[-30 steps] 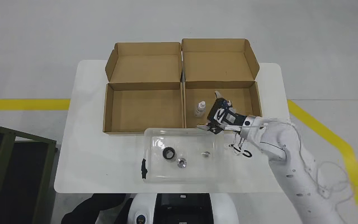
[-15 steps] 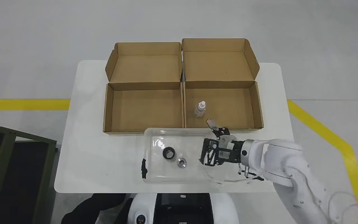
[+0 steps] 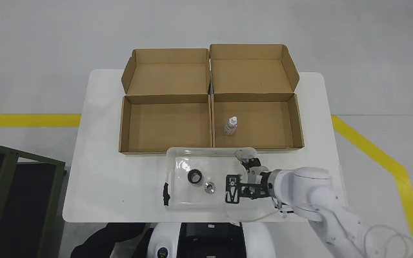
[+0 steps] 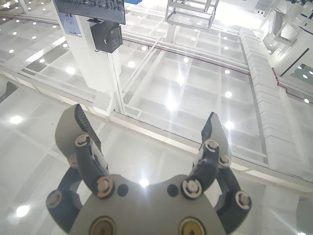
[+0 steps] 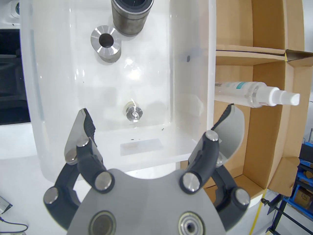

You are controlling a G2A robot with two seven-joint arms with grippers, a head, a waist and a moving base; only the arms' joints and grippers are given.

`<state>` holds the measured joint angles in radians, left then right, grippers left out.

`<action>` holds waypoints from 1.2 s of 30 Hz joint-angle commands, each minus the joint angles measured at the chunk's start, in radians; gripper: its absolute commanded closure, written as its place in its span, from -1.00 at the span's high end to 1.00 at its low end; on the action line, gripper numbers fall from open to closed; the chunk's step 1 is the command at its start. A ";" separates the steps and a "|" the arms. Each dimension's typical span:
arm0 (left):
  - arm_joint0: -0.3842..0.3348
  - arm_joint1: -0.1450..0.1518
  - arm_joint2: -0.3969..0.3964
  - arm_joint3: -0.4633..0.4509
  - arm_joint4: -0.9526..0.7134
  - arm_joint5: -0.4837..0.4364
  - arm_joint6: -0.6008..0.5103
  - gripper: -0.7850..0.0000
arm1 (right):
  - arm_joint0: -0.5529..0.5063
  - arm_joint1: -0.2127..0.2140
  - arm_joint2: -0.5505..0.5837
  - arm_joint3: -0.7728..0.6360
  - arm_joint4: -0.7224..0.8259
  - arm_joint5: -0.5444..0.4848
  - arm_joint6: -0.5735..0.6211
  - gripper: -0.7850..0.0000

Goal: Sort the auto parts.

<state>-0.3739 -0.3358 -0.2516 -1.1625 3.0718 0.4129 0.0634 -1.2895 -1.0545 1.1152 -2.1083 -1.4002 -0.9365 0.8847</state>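
Since the right gripper (image 3: 231,189) was returned from the box (image 3: 271,126) to the clear bin (image 3: 193,151), fingers wide and empty, the small metal part (image 5: 133,114) inside it, lower centre of the frame, is judged next.

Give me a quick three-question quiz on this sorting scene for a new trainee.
1. How many metal parts lie in the clear bin?
2. The right gripper is: A) shut on a part, B) open over the bin, C) open over the bare table.
3. True or false: the spray bottle stands in the bin.

Key: 1. Three. 2. B. 3. False; it stands in the right-hand cardboard box.
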 commanded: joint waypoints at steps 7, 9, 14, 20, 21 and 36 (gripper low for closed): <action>0.000 0.000 0.000 0.000 0.000 0.000 0.000 1.00 | 0.046 -0.002 -0.071 0.066 -0.024 0.023 0.022 0.25; 0.000 0.000 0.000 0.000 0.000 0.000 0.000 1.00 | 0.056 -0.001 -0.086 0.079 -0.035 0.030 0.028 0.25; 0.000 0.000 0.000 0.000 0.000 0.000 0.000 1.00 | 0.074 0.004 -0.118 0.100 -0.059 0.045 0.044 0.25; 0.000 0.000 0.000 0.000 0.000 0.000 0.000 1.00 | 0.091 0.010 -0.149 0.116 -0.064 0.057 0.055 0.15; 0.000 0.000 0.000 0.000 0.000 0.000 0.000 1.00 | 0.095 0.011 -0.155 0.119 -0.065 0.058 0.057 0.13; 0.000 0.000 0.000 0.000 0.000 0.000 0.000 1.00 | 0.142 0.039 -0.235 0.141 -0.075 0.106 0.105 -0.17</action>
<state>-0.3739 -0.3358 -0.2516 -1.1625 3.0718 0.4129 0.0634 -1.1511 -1.0175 0.8850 -1.9681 -1.4792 -0.8330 0.9872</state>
